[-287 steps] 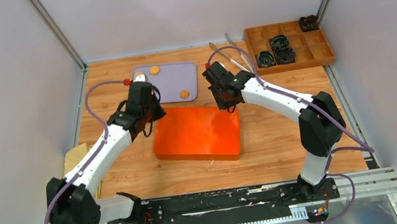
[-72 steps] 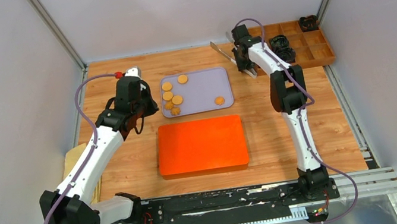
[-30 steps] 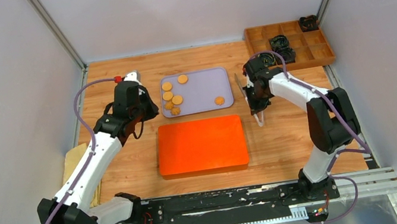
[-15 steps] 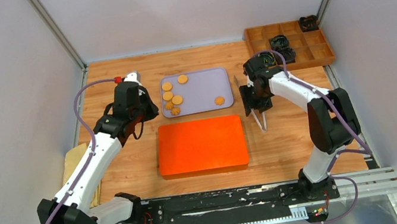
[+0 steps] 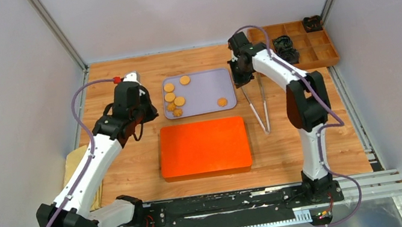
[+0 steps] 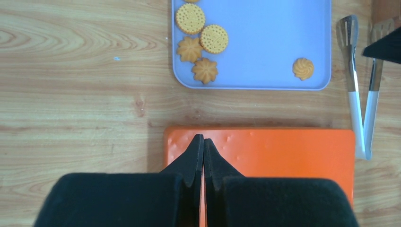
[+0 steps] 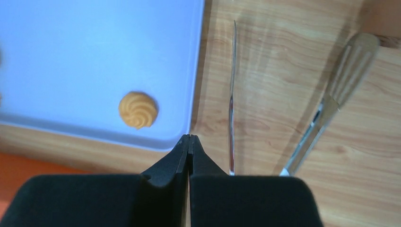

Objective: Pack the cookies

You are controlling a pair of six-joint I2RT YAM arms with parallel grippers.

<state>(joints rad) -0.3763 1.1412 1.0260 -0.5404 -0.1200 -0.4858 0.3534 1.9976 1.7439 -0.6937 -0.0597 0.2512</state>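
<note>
The orange box sat closed, so packing had not begun. Behind it the lavender tray, tongs alongside, held the cookies. Left gripper and right gripper were pressed together, empty; next probably meant opening one around the tongs

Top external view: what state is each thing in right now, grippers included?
left gripper: shut, empty, left of the tray
right gripper: shut, empty, by the tray's right edge
orange box: closed
tongs: lying flat on the table, arms apart, not held
cookies: loose on the tray, none packed
tray: flat on the table, behind the box
</note>
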